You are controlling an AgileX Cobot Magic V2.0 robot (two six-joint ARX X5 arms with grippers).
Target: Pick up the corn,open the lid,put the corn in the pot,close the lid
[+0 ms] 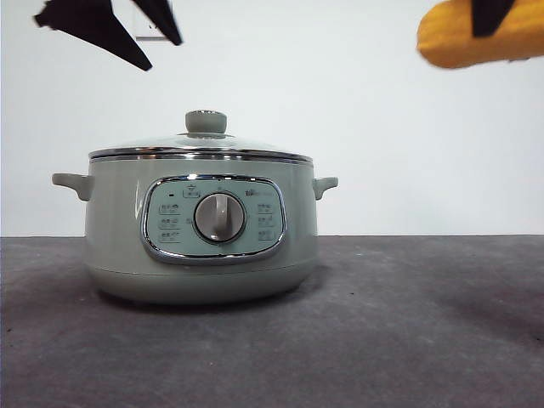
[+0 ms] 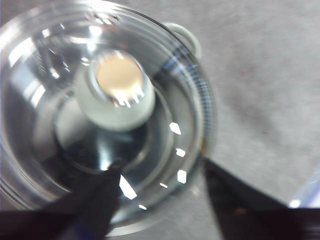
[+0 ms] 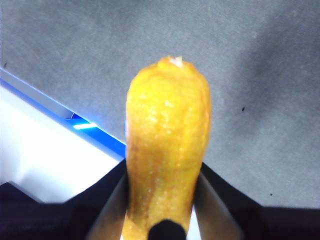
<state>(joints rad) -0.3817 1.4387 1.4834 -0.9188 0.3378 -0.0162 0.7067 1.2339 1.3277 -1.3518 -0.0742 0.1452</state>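
Nearest and large, the pot (image 1: 200,238) sits with the lid (image 1: 201,150) on, so the left gripper (image 2: 157,172) hangs spread over the lid's knob (image 2: 116,92) to lift it, while the right gripper (image 3: 162,185) pinches the corn (image 1: 480,34) high at right, kept clear.

a bare test bench: grey tabletop (image 1: 425,340), blank white wall (image 1: 340,102).
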